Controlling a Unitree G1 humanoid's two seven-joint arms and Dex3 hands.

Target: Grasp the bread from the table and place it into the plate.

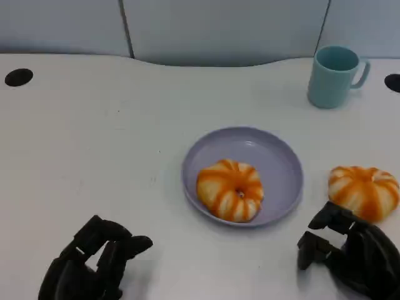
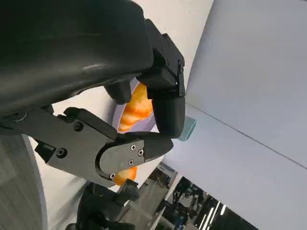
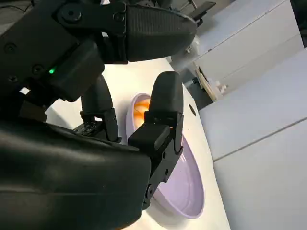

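Note:
A round orange-striped bread [image 1: 230, 190] lies in the lavender plate [image 1: 275, 161] at the table's middle. A second, like bread [image 1: 364, 191] sits on the table to the right of the plate. My right hand [image 1: 350, 250] is low at the near right, just in front of that second bread, fingers apart and holding nothing. At the near left, my left hand [image 1: 94, 259] hovers with nothing in it. The left wrist view shows the plated bread [image 2: 136, 108] between the fingers [image 2: 165, 103]. The right wrist view shows the plate [image 3: 184, 187] and its bread [image 3: 141, 108] past the fingers [image 3: 163, 120].
A teal mug [image 1: 334, 76] stands at the far right; it also shows in the left wrist view as the mug [image 2: 188, 129]. Two black cable holes [image 1: 19, 77] mark the table's far corners. A grey wall panel runs behind the table.

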